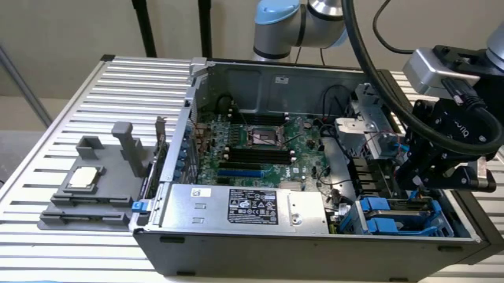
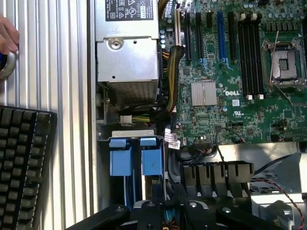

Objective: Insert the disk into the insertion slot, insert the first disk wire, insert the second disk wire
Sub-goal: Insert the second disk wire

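Observation:
The insertion slot [image 1: 405, 219], a blue-grey drive cage, sits in the case corner at the exterior view's lower right. Bright blue tabs [image 1: 388, 226] stand in it. In the wrist view the insertion slot [image 2: 134, 165] shows two blue tabs [image 2: 121, 157] side by side. The disk's grey body and white label are hidden, and I cannot tell whether a blue piece is its frame. My gripper [image 1: 421, 191] hangs just above the cage's far end. Its black body [image 2: 165, 211] sits close beside the tabs, with thin wires [image 2: 164, 184] running up to it.
The silver power supply [image 1: 244, 206] with its black label lies next to the cage. The motherboard [image 2: 240, 72] fills the case floor. A grey fixture [image 1: 94, 183] stands on the slatted table. A keyboard [image 2: 24, 163] and a person's hand [image 2: 7, 33] are at the table edge.

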{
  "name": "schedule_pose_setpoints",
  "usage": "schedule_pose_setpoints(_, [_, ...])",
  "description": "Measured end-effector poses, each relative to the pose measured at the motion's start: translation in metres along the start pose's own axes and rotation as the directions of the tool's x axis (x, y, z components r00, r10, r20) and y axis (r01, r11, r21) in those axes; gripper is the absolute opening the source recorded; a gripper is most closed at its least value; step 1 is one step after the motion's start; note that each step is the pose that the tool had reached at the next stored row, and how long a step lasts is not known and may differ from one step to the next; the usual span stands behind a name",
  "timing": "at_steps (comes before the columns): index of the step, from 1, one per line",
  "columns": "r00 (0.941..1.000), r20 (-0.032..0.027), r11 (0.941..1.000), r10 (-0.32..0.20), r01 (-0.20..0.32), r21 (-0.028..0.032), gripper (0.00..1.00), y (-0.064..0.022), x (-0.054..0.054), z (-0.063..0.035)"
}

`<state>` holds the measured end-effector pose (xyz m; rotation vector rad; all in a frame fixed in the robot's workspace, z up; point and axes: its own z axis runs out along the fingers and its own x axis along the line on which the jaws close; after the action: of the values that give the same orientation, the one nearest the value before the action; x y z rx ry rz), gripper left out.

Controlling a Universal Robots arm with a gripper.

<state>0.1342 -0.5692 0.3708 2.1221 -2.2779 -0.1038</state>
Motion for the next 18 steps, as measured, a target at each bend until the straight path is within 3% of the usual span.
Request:
schedule_pose_setpoints(2, [1.0, -0.0004, 1.0, 0.0, 0.0, 0.0, 0.23, 0.0, 0.0, 0.0004])
schedule_pose_setpoints(3, [1.0, -0.0004, 1.0, 0.0, 0.0, 0.0, 0.16, 0.0, 0.0, 0.0008])
schedule_pose_setpoints(11, [1.0, 0.0003, 1.0, 0.0, 0.0, 0.0, 0.16, -0.0014, 0.009, 0.0129])
schedule_pose_setpoints(18, [1.0, 0.0068, 1.0, 0.0, 0.0, -0.0005, 0.16, -0.0023, 0.013, 0.0229])
